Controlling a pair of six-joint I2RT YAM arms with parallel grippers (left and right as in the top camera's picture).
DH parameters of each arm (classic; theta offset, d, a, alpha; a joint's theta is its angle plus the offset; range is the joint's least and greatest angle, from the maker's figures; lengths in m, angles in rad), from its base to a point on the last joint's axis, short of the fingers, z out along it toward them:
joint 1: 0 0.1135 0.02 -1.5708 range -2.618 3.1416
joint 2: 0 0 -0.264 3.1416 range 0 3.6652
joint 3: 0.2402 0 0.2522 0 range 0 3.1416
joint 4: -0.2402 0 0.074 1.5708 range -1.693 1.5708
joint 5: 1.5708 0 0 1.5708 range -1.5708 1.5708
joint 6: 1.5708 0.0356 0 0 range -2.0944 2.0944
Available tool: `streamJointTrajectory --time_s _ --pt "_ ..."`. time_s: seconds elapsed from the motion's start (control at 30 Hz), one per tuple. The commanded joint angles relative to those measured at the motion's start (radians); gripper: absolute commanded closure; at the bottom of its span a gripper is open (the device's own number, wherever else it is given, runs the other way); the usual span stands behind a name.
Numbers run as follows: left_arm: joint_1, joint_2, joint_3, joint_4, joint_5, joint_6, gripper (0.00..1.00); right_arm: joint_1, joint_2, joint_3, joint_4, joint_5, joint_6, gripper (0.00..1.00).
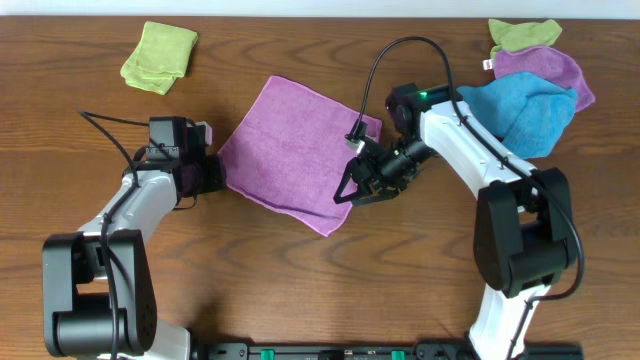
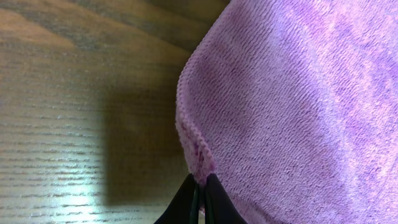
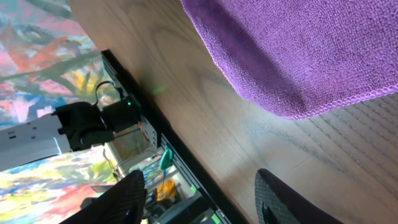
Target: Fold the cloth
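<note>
The cloth [image 1: 295,150] is an orchid-purple square lying flat and turned like a diamond in the middle of the table. My left gripper [image 1: 212,172] sits at its left corner. In the left wrist view the two dark fingertips [image 2: 211,202] are shut together on a pinch of the cloth's hem [image 2: 198,155]. My right gripper [image 1: 350,190] hovers by the cloth's lower right edge. In the right wrist view its fingers [image 3: 292,202] stand wide apart and open with nothing between them, and the cloth's edge [image 3: 298,56] lies just ahead of them.
A lime-green cloth [image 1: 160,55] lies at the back left. At the back right a bright blue cloth [image 1: 525,110] lies over another purple cloth [image 1: 550,68], with a green cloth [image 1: 525,33] behind them. The table's front edge [image 3: 161,134] runs well away from the right gripper.
</note>
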Motion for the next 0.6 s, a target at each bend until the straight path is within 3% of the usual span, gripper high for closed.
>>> streamJointTrajectory --time_s 0.0,0.1,0.23,0.57 --pt "0.007 0.005 0.015 -0.011 -0.013 0.003 0.94 -0.01 -0.019 -0.003 0.008 0.003 -0.025 0.46" --pt "0.007 0.005 0.015 -0.029 -0.013 -0.013 0.94 -0.008 -0.019 -0.003 0.063 0.09 0.018 0.53" --pt "0.007 0.005 0.015 -0.074 -0.013 -0.047 0.94 0.011 -0.018 -0.003 0.164 0.227 0.108 0.99" --pt "0.006 0.005 0.015 -0.172 -0.001 -0.171 0.94 0.026 -0.016 -0.003 0.366 0.585 0.216 0.99"
